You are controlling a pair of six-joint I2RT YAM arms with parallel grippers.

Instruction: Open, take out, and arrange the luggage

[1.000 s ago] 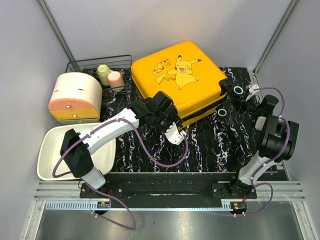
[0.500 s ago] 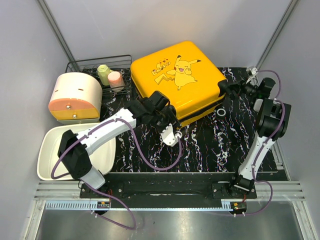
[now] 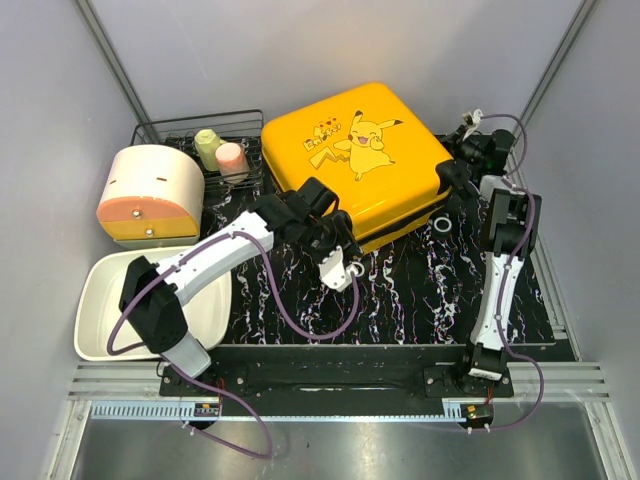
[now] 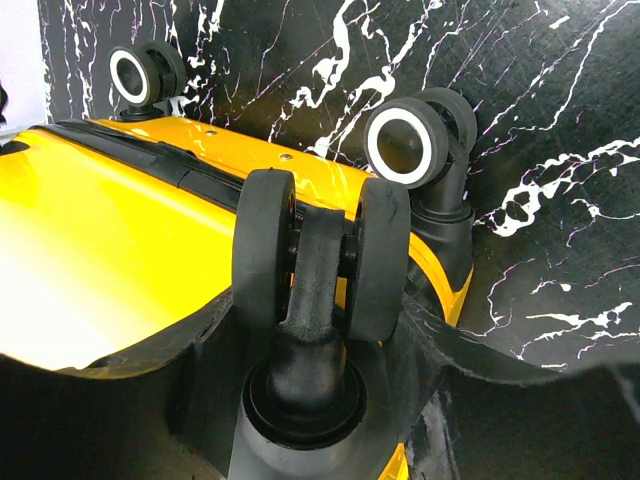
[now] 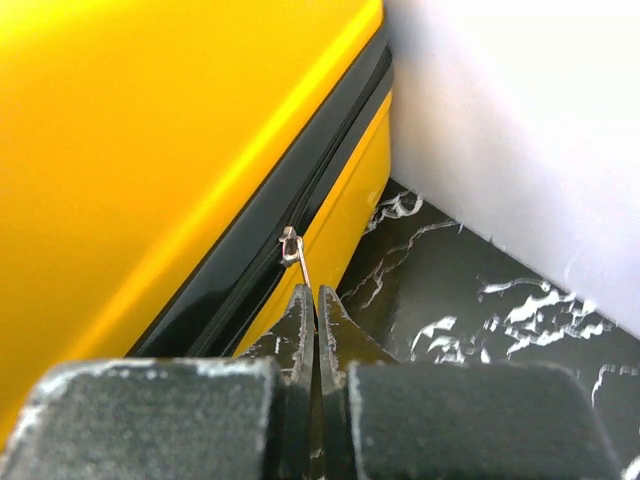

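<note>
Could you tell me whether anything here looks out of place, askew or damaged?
Nothing looks spilled or damaged. The luggage lies flat with its lid down, turned askew on the marbled mat. The right pincer is shut on its zipper pull, and the left pincer straddles one wheel.

the luggage [image 3: 355, 160] is lying flat with its lid down at the far middle, turned slightly, its yellow hard shell showing a pikachu print on top. black wheels [image 4: 405, 140] with white hubs are sticking out along its front edge, and a thin metal zipper pull [image 5: 293, 245] is hanging from the black zipper band.
</note>
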